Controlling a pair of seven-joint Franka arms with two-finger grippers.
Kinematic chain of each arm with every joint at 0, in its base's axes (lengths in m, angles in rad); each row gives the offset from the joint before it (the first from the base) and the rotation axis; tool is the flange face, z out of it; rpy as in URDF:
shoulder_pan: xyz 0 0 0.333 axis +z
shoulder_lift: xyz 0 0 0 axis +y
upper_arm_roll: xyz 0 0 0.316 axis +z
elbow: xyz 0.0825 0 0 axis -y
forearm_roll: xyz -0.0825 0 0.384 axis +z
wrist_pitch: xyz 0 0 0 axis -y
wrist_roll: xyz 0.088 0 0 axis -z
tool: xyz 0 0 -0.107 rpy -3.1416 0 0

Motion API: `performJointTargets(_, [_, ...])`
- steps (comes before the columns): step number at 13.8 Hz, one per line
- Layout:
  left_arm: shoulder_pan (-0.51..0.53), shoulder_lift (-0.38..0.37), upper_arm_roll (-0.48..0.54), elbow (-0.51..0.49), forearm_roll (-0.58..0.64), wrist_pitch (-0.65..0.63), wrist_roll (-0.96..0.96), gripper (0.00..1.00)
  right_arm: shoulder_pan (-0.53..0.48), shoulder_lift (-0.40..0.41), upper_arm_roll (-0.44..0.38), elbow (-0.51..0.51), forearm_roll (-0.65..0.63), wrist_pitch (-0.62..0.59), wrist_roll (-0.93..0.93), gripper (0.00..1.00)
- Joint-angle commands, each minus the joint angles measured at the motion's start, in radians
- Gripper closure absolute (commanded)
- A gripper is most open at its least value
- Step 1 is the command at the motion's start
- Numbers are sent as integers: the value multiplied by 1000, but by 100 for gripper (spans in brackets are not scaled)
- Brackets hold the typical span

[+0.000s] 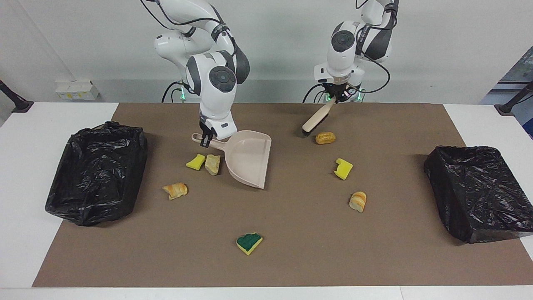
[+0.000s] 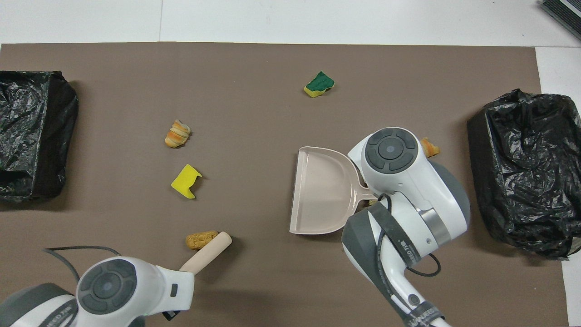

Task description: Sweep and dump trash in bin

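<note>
The green-topped sponge piece [image 1: 249, 243] [image 2: 319, 84] lies alone on the brown surface [image 1: 291, 258] [image 2: 254, 290], farthest from the robots. 6 other scraps show fully in the facing view: a bread piece [image 1: 175, 190], a yellow chunk [image 1: 195, 161] touching a tan piece [image 1: 212, 164], a notched yellow chunk [image 1: 342, 168] [image 2: 186, 181], a bread slice [image 1: 358, 201] [image 2: 177, 134] and a brown roll [image 1: 325, 138] [image 2: 201, 239].

From overhead the right arm hides the touching pair and most of the first bread piece. The right gripper [image 1: 205, 141] is clenched on the handle of the beige dustpan [image 1: 248, 158] [image 2: 322, 190], whose pan rests beside that pair. The left gripper [image 1: 338, 95] grips the brush [image 1: 317, 118] [image 2: 206, 256], its bristles down near the roll; its wrist hides the grip from overhead. 2 black-lined bins [image 1: 96, 171] [image 2: 32, 136] [image 1: 479, 189] [image 2: 526, 168] sit at the surface's ends, one cut off by the frame edge.
</note>
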State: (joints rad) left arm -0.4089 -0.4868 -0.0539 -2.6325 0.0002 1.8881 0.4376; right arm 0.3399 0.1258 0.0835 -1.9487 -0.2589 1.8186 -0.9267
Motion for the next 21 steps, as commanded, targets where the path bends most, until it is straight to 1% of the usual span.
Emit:
performJointTargets(1, [151, 72, 2, 28, -8, 103, 117, 100, 5, 14, 2, -12, -26, 41, -11, 100])
performJointTargets(2, [189, 120, 3, 72, -6, 120, 140, 100, 5, 14, 2, -10, -28, 44, -11, 100])
performJointTargets(4, [228, 239, 3, 219, -2, 112, 141, 100, 4, 14, 2, -10, -29, 41, -14, 100])
performJointTargets(5, [239, 266, 3, 279, -2, 105, 136, 100, 2, 14, 2, -12, -31, 41, -20, 100])
performJointTargets(8, [249, 272, 3, 420, 0, 1, 132, 100, -9, 12, 2, -19, -52, 41, -33, 100])
performJointTargets(9, [257, 296, 3, 449, 0, 15, 127, 100, -16, 14, 2, -22, -66, 44, -82, 100])
performJointTargets(10, [295, 333, 3, 488, 0, 35, 122, 100, -28, 15, 2, -22, -69, 53, -136, 100])
performJointTargets(11, [327, 373, 3, 521, 0, 67, 119, 100, -30, 14, 2, -29, -71, 65, -150, 100])
performJointTargets(13, [376, 485, 3, 601, 30, 147, 128, 100, -33, 12, 2, -36, -72, 67, -155, 100])
performJointTargets(15, [390, 600, 3, 664, 93, 221, 133, 100, -36, 8, 2, -44, -72, 68, -156, 100])
performJointTargets(17, [412, 652, 3, 680, 109, 278, 133, 100, -38, 8, 2, -45, -72, 71, -156, 100])
performJointTargets(19, [403, 672, 3, 658, 109, 276, 133, 100, -38, 6, 2, -47, -71, 67, -155, 100])
performJointTargets(21, [394, 643, 2, 594, 109, 240, 133, 100, -23, -2, 1, -52, -77, 54, -153, 100])
